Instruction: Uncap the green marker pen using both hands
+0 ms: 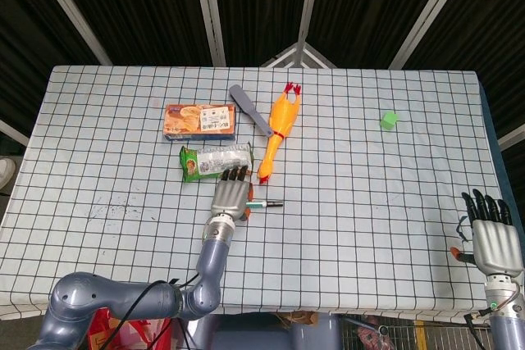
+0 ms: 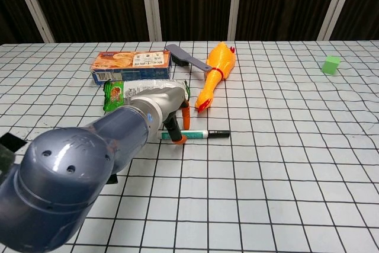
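Observation:
The green marker pen (image 1: 267,203) (image 2: 201,134) lies flat on the checked table, its black cap pointing right. My left hand (image 1: 230,196) (image 2: 169,102) hovers over the pen's left end with its fingers stretched out and apart. Its orange fingertips (image 2: 178,138) touch or nearly touch the pen barrel, and nothing is gripped. My right hand (image 1: 492,235) stays far off at the table's near right corner, fingers spread and empty. Only the head view shows the right hand.
A green snack packet (image 1: 209,160) (image 2: 112,94) lies just behind the left hand, with an orange biscuit box (image 1: 199,120) (image 2: 130,63) further back. A rubber chicken (image 1: 277,130) (image 2: 216,72) and a grey spatula (image 1: 250,109) (image 2: 185,58) lie behind the pen. A green cube (image 1: 389,120) (image 2: 331,64) sits far right.

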You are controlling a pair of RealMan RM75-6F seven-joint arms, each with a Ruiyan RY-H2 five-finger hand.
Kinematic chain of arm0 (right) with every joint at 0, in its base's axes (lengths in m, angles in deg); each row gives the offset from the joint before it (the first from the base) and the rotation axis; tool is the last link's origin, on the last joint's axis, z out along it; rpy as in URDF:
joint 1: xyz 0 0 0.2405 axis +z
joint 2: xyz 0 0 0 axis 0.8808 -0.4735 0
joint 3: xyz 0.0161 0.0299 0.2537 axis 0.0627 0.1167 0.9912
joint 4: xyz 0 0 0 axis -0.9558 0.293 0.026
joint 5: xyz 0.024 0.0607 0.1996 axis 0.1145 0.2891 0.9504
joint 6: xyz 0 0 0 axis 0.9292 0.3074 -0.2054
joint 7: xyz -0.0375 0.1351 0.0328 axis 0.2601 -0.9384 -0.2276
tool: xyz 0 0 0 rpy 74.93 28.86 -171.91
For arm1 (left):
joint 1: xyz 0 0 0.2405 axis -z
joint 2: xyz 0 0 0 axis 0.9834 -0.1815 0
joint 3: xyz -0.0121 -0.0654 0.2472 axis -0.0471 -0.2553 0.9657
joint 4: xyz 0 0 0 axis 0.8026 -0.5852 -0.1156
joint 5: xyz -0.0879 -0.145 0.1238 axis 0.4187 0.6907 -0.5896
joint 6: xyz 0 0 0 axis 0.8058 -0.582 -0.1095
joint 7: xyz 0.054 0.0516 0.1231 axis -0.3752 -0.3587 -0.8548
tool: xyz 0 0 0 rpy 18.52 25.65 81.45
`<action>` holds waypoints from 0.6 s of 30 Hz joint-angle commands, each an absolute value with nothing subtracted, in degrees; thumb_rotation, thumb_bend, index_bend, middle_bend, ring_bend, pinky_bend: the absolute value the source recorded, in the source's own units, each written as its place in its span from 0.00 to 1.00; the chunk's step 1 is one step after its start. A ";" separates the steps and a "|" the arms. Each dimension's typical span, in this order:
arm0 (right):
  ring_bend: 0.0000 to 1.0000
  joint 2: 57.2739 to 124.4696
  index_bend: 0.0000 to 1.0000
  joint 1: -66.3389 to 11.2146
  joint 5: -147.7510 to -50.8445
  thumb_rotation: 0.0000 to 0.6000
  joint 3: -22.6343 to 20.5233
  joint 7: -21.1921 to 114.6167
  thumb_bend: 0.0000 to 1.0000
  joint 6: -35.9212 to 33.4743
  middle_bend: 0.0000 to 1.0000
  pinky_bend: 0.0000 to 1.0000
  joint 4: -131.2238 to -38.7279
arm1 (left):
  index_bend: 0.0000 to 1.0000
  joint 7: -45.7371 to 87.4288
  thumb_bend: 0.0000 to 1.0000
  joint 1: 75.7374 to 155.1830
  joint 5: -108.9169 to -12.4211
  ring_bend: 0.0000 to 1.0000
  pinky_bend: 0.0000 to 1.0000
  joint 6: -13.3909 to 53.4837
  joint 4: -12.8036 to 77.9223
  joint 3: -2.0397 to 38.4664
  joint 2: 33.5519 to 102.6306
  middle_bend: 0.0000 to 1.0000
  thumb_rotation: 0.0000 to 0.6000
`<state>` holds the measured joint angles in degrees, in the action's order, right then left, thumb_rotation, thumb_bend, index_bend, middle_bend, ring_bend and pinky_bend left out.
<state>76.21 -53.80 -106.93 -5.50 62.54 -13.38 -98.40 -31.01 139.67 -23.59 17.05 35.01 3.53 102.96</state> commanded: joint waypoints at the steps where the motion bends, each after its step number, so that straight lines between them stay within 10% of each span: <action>1: 0.02 76.22 0.10 -53.84 -106.96 1.00 -5.51 62.55 0.12 -13.44 0.02 0.00 -98.31 | 0.50 -30.92 0.47 139.59 -23.61 0.00 0.00 17.24 34.80 3.53 103.05 0.00 1.00; 18: 0.01 76.65 0.10 -53.83 -106.84 1.00 -5.48 62.99 0.12 -13.26 0.02 0.00 -97.98 | 0.53 -30.38 0.51 139.12 -25.15 0.00 0.00 17.43 33.99 3.71 103.45 0.02 1.00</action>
